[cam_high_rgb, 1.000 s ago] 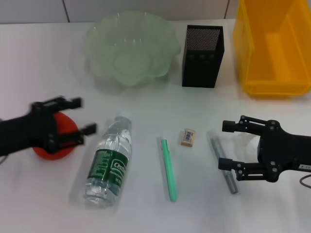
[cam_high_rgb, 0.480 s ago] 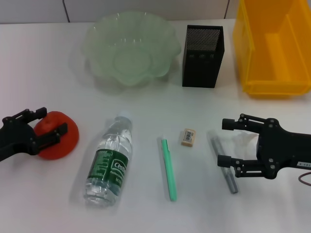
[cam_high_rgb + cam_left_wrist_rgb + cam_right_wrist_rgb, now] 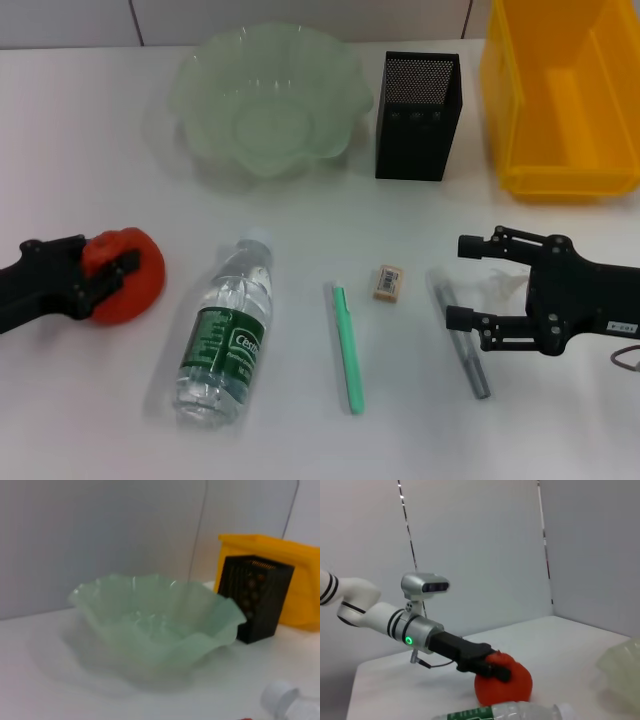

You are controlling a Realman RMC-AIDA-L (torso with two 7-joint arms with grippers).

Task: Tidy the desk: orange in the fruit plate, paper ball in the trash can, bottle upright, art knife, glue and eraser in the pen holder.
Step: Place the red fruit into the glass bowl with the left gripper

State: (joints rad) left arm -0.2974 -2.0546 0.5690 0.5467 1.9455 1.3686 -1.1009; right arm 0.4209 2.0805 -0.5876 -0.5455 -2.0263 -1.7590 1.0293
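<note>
**Desk inventory: left gripper on orange, right gripper poised over paper ball**

- Left gripper (image 3: 112, 272): at the robot's left edge of the table, low, fingers closed around the orange (image 3: 130, 288); the right wrist view confirms the dark fingers clasping the fruit, which rests on the table.
- Right gripper (image 3: 463, 280): at the robot's right, fingers spread apart, holding nothing, set over the paper ball (image 3: 503, 285), which lies on the table partly hidden between and behind the fingers.
- Fruit plate (image 3: 200, 95): far side of the table, left of centre, holding nothing visible.
- Pen holder (image 3: 416, 120): upright, just right of the plate, apart from it.
- Trash can (image 3: 520, 90): far right corner, beside the pen holder.
- Bottle (image 3: 226, 334): lying on its side near the orange, cap pointing toward the plate.
- Green art knife (image 3: 346, 346): flat on the table, centre.
- Eraser (image 3: 388, 282): just beyond the knife, to its right.
- Grey glue stick (image 3: 478, 380): lying flat, its middle beneath the right gripper's lower finger.
</note>
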